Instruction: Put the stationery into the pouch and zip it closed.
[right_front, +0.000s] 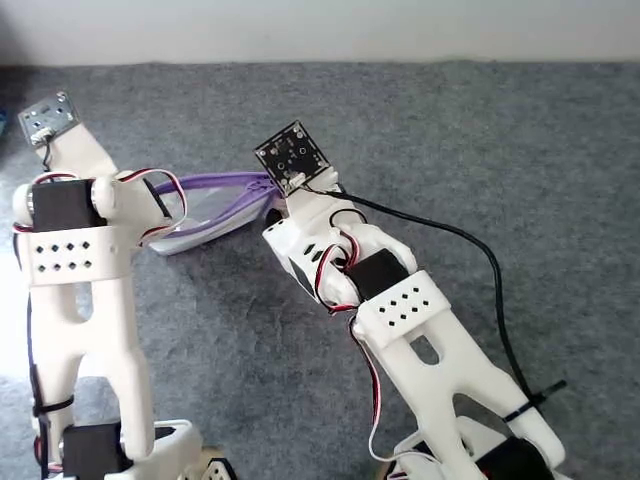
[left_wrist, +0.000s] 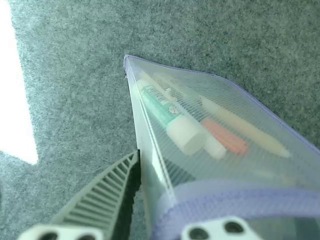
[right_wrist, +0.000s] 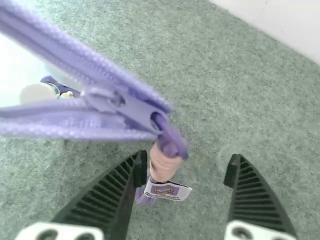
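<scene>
A translucent pouch (right_front: 212, 218) with a purple zipper lies on the grey carpet between the two arms. Through its wall (left_wrist: 220, 125) I see a white-and-green tube (left_wrist: 172, 120), an orange stick (left_wrist: 224, 136) and a cream pen (left_wrist: 245, 130). My left gripper (left_wrist: 155, 200) is shut on the pouch's edge just below the zipper tape, at the pouch's left end (right_front: 165, 215). My right gripper (right_wrist: 185, 170) is open at the other end. The zipper slider (right_wrist: 125, 105) is just ahead of it, and the pull tab (right_wrist: 167, 145) hangs between its fingers, close to one finger (right_wrist: 117, 195). Behind the slider the two zipper tapes are parted.
Grey carpet (right_front: 480, 150) covers the table, with a white wall (right_front: 320, 30) along the far edge. A black cable (right_front: 490, 270) runs along the right arm's outer side. Open carpet lies to the right of the pouch.
</scene>
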